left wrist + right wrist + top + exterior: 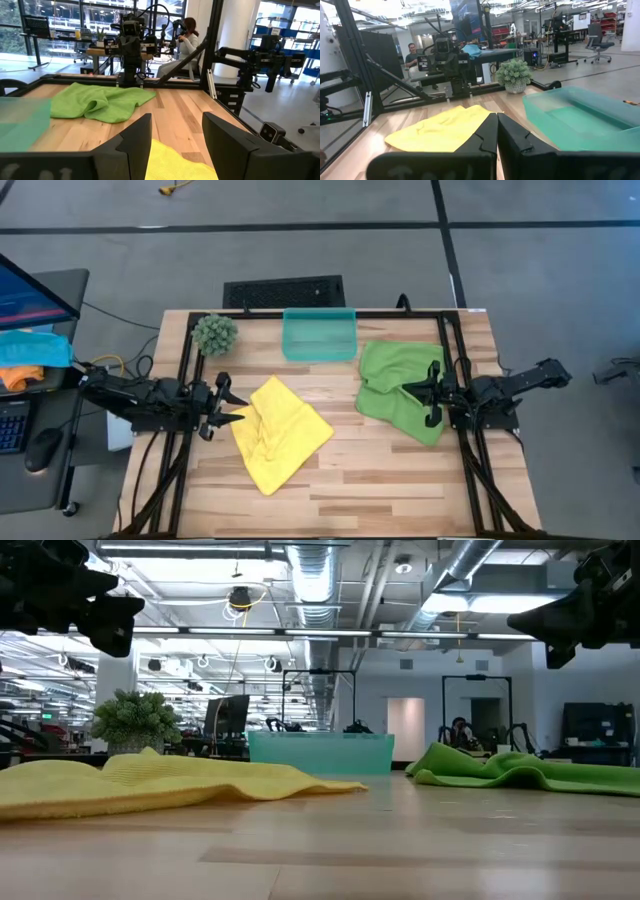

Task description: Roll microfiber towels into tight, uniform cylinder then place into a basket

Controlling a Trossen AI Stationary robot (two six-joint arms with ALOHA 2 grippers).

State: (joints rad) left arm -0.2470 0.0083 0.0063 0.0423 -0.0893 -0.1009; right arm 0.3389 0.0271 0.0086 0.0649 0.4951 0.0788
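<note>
While two towels lie flat, one yellow [276, 432] at centre and one green [392, 388] to its right, one basket [319, 334] sits above them. Left gripper [232, 406] is partly open and empty; right gripper [418, 392] is pinched closed, holding nothing.

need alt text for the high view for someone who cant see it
A yellow towel and a green towel lie unrolled on a wooden table, an empty teal basket behind them. The open left gripper and shut right gripper flank them.
</note>
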